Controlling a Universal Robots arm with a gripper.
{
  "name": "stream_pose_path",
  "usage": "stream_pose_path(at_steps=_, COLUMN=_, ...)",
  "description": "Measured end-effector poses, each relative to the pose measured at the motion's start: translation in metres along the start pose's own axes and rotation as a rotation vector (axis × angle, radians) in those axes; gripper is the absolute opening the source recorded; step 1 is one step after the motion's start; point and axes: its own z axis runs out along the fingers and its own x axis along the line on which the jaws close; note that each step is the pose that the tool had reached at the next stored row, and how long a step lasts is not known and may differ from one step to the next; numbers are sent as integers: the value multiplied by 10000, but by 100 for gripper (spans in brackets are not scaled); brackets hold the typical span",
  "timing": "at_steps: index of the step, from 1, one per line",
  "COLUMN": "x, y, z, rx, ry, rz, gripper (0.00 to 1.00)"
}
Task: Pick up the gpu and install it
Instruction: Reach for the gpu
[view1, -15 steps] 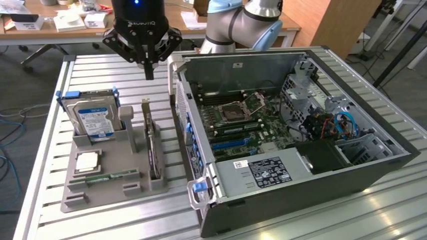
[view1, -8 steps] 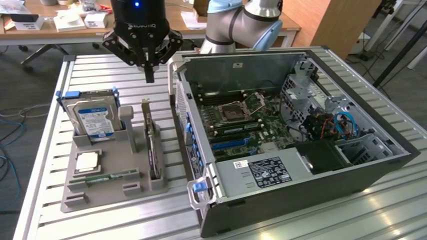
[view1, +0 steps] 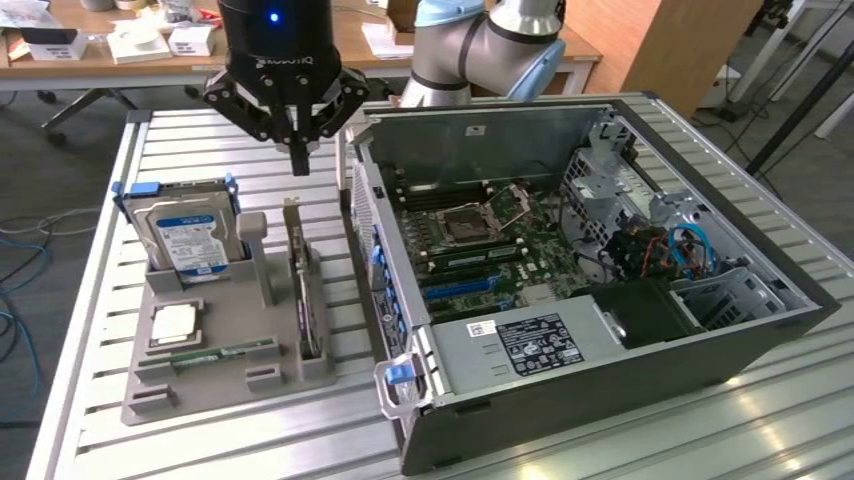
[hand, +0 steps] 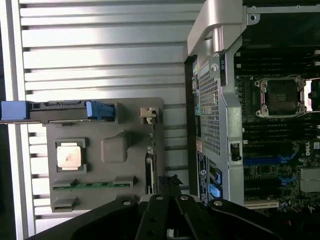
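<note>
Slatted metal table (view1: 87, 300), racked gpu (view1: 307, 300), wooden desk (view1: 134, 68) behind

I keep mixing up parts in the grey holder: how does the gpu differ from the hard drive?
The gpu is a thin dark card; the hard drive is a thick silver block with a blue-white label. The gpu has a narrow metal bracket at one end; the hard drive carries blue rails on its sides. Both stand on edge in the grey holder.
</note>
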Motion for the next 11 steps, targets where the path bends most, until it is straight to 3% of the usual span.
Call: stream_pose_path(at_steps=11, x=3, y=-202, z=-9, rx=0, ry=-1, rz=0, gripper=10)
